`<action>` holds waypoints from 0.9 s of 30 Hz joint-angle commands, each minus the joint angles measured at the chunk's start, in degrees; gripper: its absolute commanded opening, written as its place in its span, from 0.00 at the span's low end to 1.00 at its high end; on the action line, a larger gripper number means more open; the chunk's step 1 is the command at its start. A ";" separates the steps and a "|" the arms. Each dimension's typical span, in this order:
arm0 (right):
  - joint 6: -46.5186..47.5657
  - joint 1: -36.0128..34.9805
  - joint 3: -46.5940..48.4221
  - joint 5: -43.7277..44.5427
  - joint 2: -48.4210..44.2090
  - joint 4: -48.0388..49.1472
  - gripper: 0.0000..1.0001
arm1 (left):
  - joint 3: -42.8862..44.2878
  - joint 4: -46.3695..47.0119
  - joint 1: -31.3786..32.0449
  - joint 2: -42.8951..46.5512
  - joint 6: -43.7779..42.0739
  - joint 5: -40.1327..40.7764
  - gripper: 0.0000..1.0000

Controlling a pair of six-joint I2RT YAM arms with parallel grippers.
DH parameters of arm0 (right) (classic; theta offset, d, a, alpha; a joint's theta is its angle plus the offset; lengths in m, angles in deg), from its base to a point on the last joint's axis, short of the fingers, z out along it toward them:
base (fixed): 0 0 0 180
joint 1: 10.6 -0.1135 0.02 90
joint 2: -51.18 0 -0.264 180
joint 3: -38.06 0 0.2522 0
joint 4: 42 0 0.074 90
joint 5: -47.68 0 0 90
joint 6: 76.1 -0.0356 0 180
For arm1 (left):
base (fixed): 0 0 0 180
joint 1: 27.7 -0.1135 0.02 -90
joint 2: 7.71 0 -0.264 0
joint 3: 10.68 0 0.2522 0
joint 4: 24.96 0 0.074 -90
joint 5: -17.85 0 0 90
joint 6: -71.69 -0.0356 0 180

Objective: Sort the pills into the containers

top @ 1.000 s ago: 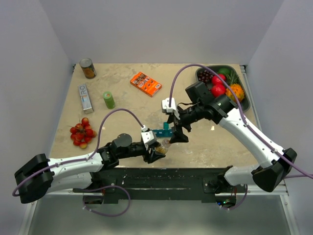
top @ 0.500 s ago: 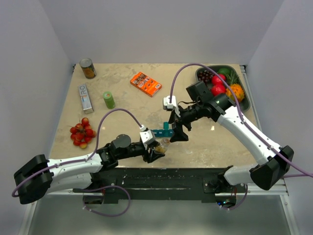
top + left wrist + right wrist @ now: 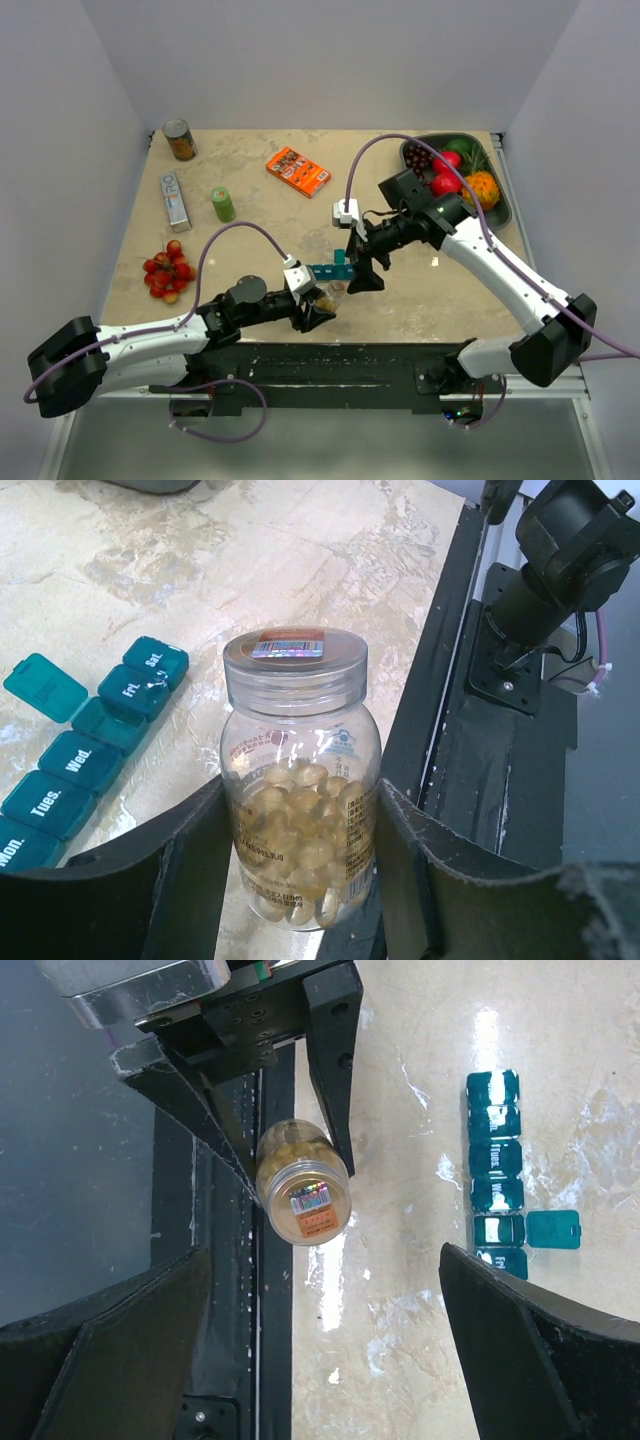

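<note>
Teal plastic, the weekly pill organizer (image 3: pixel 70 770) is laid with one lid open just behind the capped bottle (image 3: pixel 300 780) of amber capsules, which is clamped by the left gripper (image 3: pixel 300 865), probably for uncapping by the right gripper (image 3: pixel 325 1350), spread wide above.

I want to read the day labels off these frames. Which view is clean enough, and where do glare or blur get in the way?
Left wrist: pill organizer lids sharp, Tues. and Wed. readable; near fingers dark and soft. Right wrist: glare streaks on the table beside the organizer, lettering faint. Top external: even light, organizer too small to read.
</note>
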 commanded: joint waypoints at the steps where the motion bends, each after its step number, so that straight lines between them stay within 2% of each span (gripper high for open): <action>1: -0.45 0.22 1.12 0.84 0.92 0.90 0.98 | -0.05 4.87 -0.25 1.22 0.78 1.19 0.00; 8: -0.35 0.05 3.14 1.55 3.30 -1.56 0.97 | 1.35 4.52 -0.25 0.34 0.69 1.90 0.00; 18: -4.83 -1.89 3.14 2.51 6.20 0.28 0.92 | 4.26 3.99 -0.25 -2.21 0.34 1.64 0.00; 27: -5.98 -3.03 3.23 1.46 8.57 0.46 0.76 | 6.28 3.64 -0.25 -4.06 -0.54 1.64 0.00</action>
